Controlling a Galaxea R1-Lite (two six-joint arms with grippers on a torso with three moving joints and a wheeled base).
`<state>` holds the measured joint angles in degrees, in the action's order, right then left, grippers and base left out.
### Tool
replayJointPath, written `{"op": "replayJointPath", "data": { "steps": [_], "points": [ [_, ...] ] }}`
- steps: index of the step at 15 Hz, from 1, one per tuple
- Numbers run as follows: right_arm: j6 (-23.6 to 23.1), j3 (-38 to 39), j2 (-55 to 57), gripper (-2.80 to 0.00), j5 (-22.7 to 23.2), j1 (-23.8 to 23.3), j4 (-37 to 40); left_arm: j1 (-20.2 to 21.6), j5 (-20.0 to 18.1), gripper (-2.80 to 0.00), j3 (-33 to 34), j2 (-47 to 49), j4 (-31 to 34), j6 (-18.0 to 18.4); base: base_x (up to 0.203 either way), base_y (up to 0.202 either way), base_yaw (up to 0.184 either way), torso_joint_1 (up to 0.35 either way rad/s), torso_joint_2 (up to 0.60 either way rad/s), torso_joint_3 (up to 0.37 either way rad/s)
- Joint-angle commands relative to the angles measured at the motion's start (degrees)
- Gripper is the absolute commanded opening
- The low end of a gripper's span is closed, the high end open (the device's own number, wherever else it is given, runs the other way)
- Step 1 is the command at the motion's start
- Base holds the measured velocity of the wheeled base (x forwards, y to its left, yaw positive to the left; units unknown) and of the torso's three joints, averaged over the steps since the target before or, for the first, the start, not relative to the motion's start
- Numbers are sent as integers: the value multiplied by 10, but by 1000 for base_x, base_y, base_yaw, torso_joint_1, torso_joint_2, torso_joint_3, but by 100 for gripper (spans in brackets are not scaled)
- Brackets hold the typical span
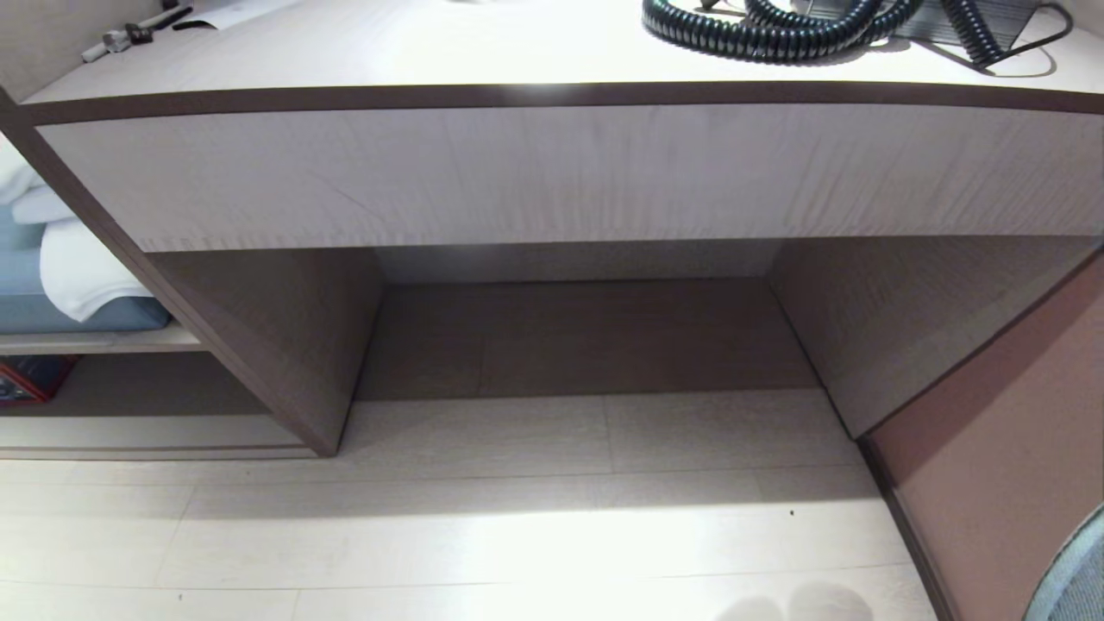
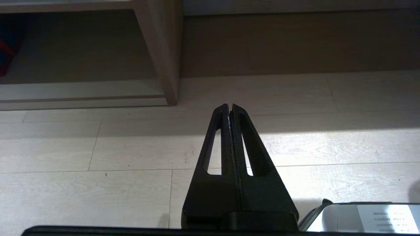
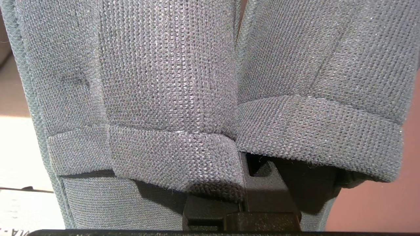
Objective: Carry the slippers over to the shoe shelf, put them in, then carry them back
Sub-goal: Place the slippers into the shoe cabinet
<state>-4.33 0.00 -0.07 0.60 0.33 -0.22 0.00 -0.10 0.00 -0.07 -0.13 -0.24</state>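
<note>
Right gripper [image 3: 244,183]: clenched on the slippers [image 3: 170,98], 2 dark grey knit pieces whose straps drape over the black fingers and fill the right wrist view; a sliver of them shows at the lower right corner of the head view [image 1: 1074,569], beside a reddish wall panel [image 1: 1018,448].

Left gripper [image 2: 229,106]: closed on nothing, fingers pressed together, pointing over pale floor [image 2: 98,183] toward the furniture.

Desk [image 1: 552,172]: pale drawer front, open recess beneath, straight ahead. Coiled black cable [image 1: 776,30] on its top.

Shoe shelf [image 1: 129,388]: low cubby at far left, under the blue cushion [image 1: 52,302]; a red-edged item [image 1: 30,379] sits inside.
</note>
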Motion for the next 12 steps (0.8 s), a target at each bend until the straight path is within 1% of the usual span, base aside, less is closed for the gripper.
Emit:
{"op": "replayJointPath", "data": {
  "steps": [1, 12],
  "points": [
    [-1, 0, 0, -280, 0, 0, 0, 0, 0, -280, 0, 1, 0, 0, 0, 0, 0, 3, 2, 226],
    [-2, 0, 1, -280, 0, 0, -1, 0, 0, -280, 0, 1, 0, 0, 0, 0, 0, 3, 4, 200]
  ]
}}
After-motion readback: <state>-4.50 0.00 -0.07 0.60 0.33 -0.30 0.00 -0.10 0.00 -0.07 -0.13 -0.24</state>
